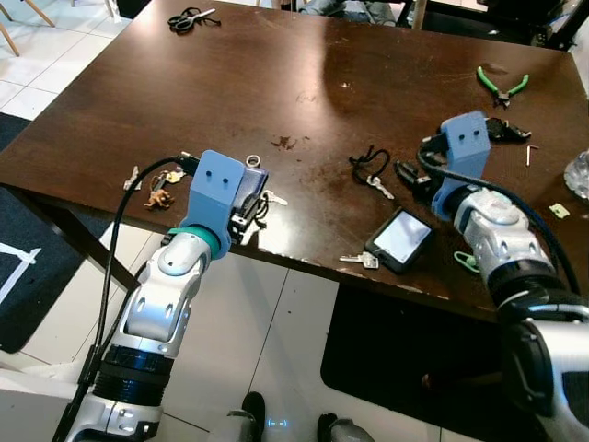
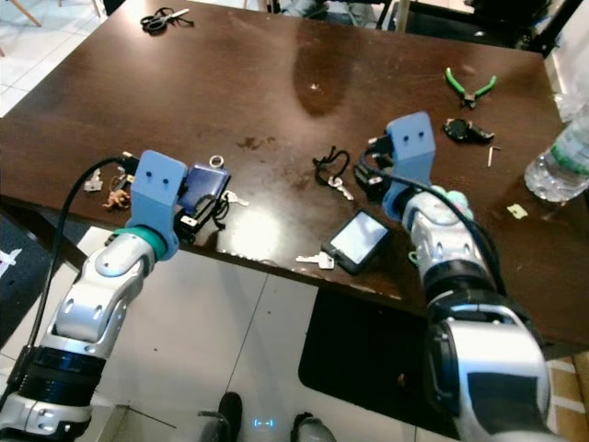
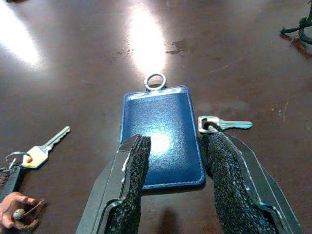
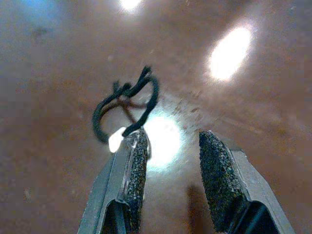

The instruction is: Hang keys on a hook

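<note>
Left gripper [image 3: 173,161] low over the near edge of the dark wooden table [image 1: 276,83], toward its left end. Fingers [image 3: 134,165] spread, straddling the near end of a blue card holder [image 3: 163,134] lying flat; metal ring [image 3: 155,81] at the holder's far end. Silver key [image 3: 224,125] flat just beside the holder, its head at the tip of one finger. Second key on a ring [image 3: 36,152] on the holder's other side, with a small brown charm [image 3: 17,214] near it.

Right gripper [image 4: 168,161] over the table's right half, near the near edge. Fingers spread, gripping nothing; one fingertip [image 4: 134,146] at the edge of a key on a black cord loop [image 1: 371,168]. Contact not determinable.

Smartphone [image 1: 400,239] face up at the near edge, another silver key [image 1: 359,260] just beside it. Scissors [image 1: 189,18] at the far left corner. Green-handled pliers [image 1: 502,86] toward the far right. Clear plastic bottle [image 2: 561,166] at the right edge. No hook identifiable.
</note>
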Available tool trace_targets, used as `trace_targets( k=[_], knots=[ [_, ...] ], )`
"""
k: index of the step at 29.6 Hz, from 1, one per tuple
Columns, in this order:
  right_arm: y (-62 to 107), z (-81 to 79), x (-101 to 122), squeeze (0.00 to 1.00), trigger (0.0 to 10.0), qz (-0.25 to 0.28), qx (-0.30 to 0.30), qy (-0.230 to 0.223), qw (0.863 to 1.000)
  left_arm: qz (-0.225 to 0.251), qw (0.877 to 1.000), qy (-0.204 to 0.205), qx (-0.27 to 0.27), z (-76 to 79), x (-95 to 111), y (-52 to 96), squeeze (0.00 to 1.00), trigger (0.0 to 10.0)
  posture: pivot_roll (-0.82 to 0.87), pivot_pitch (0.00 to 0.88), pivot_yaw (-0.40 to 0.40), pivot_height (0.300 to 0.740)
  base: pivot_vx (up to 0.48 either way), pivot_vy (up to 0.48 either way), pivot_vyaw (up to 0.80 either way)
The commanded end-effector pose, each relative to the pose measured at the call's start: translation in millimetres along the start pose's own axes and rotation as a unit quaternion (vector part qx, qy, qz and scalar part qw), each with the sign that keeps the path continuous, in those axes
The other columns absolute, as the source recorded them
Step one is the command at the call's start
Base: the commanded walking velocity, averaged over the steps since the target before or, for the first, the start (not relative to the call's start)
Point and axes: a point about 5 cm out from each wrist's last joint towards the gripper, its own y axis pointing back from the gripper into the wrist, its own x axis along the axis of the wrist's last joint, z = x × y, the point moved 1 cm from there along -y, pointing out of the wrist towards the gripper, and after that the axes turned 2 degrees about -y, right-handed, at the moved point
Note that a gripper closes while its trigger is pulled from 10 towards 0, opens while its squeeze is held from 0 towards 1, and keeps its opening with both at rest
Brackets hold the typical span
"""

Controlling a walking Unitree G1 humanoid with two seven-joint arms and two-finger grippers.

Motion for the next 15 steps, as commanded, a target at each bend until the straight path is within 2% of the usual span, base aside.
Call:
trace_targets(
  k=[1, 6, 15],
  knots=[
    [0.0, -4.9, -10, 0.00, 10.0, -0.010, -0.001, -0.002, 1.000, -0.012, 1.000, 0.002, -0.004, 0.8, -8, 2.3, 0.00, 10.0, -0.05, 0.226, 0.127, 0.740, 0.000, 0.000, 0.00],
    [-5.3, -16.8, -8, 0.00, 10.0, -0.010, 0.013, -0.001, 1.000, -0.013, 1.000, 0.001, 0.001, -1.6, -8, 3.9, 0.00, 10.0, -0.03, 0.233, 0.118, 0.740, 0.000, 0.000, 0.00],
    [-5.8, -16.5, -6, 0.00, 10.0, -0.009, 0.015, -0.002, 1.000, -0.014, 1.000, 0.002, 0.005, -2.9, -9, 6.7, 0.00, 10.0, -0.03, 0.254, 0.116, 0.740, 0.000, 0.000, 0.00]
  ],
)
